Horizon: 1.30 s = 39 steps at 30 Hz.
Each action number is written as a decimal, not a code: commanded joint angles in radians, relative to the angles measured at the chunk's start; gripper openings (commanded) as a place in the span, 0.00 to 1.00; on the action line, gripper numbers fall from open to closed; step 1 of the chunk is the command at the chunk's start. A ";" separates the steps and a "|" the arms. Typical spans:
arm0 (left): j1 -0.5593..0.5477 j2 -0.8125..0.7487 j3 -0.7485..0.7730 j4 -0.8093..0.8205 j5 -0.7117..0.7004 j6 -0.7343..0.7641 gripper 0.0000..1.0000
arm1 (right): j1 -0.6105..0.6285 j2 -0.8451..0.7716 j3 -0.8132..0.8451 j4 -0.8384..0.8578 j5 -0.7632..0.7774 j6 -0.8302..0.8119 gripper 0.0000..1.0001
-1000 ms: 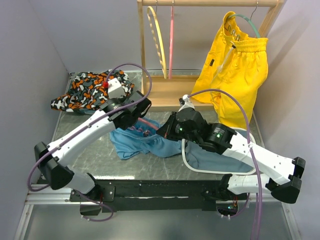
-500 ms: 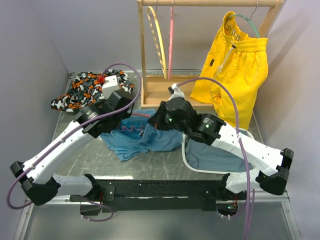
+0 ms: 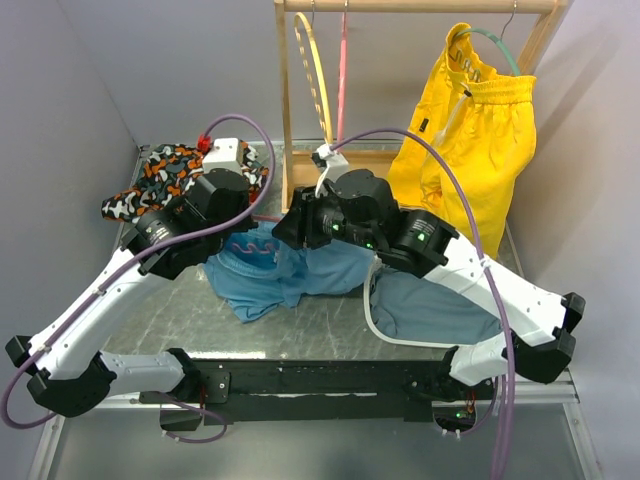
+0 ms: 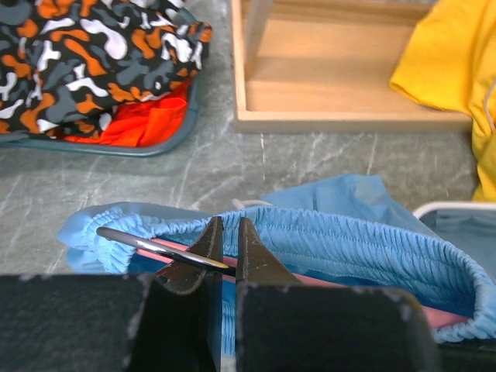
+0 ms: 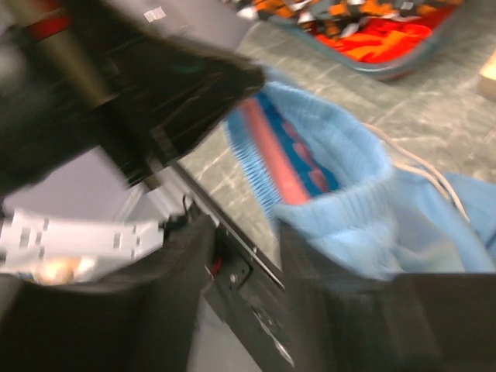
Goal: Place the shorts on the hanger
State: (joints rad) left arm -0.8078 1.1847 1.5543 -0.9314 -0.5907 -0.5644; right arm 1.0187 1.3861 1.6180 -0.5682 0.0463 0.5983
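Left gripper is pinched tight on a thin rod end of the pink hanger, well above the desk. That grip looks meant to anchor the frame, so cloth can be drawn along it without the hanger sliding away. The hanger's pink bar runs inside the elastic waistband of the sky-blue shorts. The gathered band wraps over it from the held end toward the right, so one side seems threaded. The rest of the shorts lies crumpled on the desk between the two arms, in front of the wooden rack base. A trailing part reaches toward a white-rimmed tray on the right.

Right gripper faces the left one from close by, at the open mouth of the waistband. Its wrist view is blurred, but the fingers stand apart with a gap between them and no cloth visibly caught there. The waistband's edge sits just beside one finger. I judge it is between holds, placed to take a fresh bite of the band and stretch it further across the bar.

A patterned garment lies at the far left, and yellow shorts hang on the rail; neither is touched. The job looks partway done: the waistband is on the bar, but the shorts are not yet hung up.
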 commanded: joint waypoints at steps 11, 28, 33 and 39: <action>-0.019 0.009 0.062 0.020 0.058 0.061 0.01 | 0.116 -0.231 -0.046 -0.116 0.104 -0.388 0.76; -0.021 0.078 0.087 -0.027 -0.041 -0.037 0.01 | 0.449 -0.032 0.054 -0.148 0.452 -0.085 0.95; -0.021 0.121 0.131 -0.073 -0.083 -0.106 0.01 | 0.514 0.075 0.088 -0.197 0.657 0.108 0.96; -0.021 0.174 0.188 -0.119 -0.095 -0.169 0.01 | 0.537 0.191 0.123 -0.286 0.805 0.263 0.96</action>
State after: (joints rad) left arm -0.8246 1.3491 1.6684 -1.0607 -0.6353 -0.6689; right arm 1.5459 1.5116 1.6859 -0.7639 0.6765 0.7010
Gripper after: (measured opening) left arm 0.072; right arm 0.955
